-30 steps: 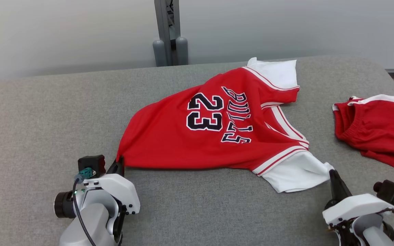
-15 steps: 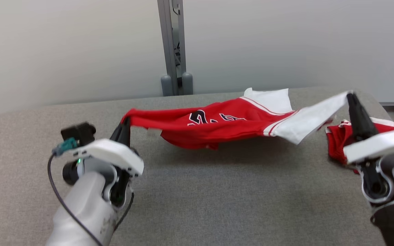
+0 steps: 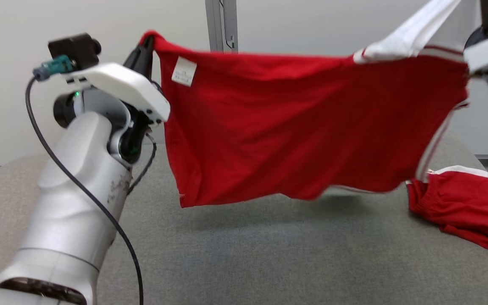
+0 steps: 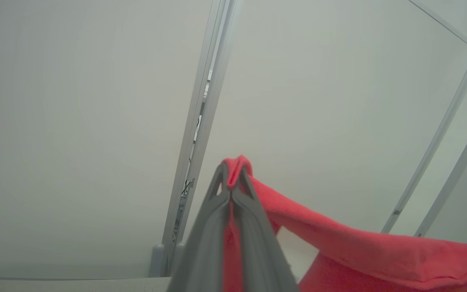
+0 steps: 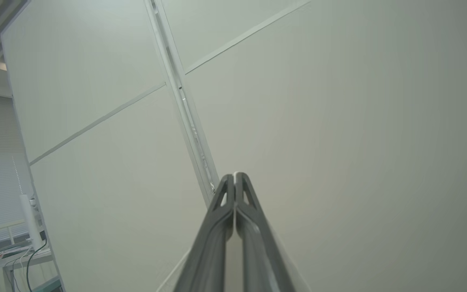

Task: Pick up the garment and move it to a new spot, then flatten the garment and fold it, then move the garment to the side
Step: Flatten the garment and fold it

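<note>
The left end effector [image 4: 231, 175] is pinching shut on one red corner of the jersey [image 3: 295, 127], just beside its white label [image 3: 183, 71]. The right end effector [image 5: 234, 178] is closed too, and it seems to be gripping the white sleeve [image 3: 409, 31]. Between the two, the jersey is hanging spread like a curtain, probably so that it can be laid flat in a new spot. Below them is lying the grey table [image 3: 269, 254], with red shorts [image 3: 460, 203] under the right end effector. Behind is standing a metal post [image 3: 220, 21].
</note>
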Robot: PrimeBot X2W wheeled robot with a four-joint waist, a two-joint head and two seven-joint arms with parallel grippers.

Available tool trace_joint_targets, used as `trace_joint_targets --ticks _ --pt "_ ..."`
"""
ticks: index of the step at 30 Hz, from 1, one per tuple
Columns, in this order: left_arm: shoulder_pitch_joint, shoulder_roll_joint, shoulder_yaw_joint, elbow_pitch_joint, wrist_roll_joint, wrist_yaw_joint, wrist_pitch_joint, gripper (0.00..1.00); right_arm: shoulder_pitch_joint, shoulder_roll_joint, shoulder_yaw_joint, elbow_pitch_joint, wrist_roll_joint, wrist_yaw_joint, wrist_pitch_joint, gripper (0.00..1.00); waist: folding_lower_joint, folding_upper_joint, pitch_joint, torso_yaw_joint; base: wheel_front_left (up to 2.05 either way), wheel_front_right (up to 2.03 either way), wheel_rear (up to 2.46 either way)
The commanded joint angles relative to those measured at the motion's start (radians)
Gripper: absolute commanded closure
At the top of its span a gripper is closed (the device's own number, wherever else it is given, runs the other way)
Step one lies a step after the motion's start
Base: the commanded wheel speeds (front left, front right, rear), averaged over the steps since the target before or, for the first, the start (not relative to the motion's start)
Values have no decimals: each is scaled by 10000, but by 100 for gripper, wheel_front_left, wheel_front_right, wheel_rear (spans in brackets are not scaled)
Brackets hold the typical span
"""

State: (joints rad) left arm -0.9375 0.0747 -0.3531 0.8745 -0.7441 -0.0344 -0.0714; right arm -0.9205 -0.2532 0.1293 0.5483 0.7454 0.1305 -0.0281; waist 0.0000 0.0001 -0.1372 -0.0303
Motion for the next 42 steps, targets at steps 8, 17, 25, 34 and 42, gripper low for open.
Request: trace_joint_targets --ticks 8,17,25,34,42 --pt "-854 239 -24 676 -148 -89 884 100 -1929 244 -424 1646 -327 7 569 100 0 -1 -219 195 0 0 0" --pt "-721 -121 1124 1121 -2209 -70 2498 100 -2305 213 256 2110 -705 7 621 100 0 -1 -201 301 0 0 0" --pt "-1149 -228 2240 1308 -4854 1347 3846 100 -2428 151 792 2426 -672 7 577 100 0 -1 1 277 0 0 0" --pt "-2187 -229 2019 1377 -6936 3566 3411 100 -3156 262 1439 3236 -781 7 732 100 0 -1 1124 13 0 0 0" --pt "-5255 -177 1231 1411 -5818 4361 1958 100 -6408 434 1782 4322 -1770 7 -376 100 0 -1 4335 -321 0 0 0"
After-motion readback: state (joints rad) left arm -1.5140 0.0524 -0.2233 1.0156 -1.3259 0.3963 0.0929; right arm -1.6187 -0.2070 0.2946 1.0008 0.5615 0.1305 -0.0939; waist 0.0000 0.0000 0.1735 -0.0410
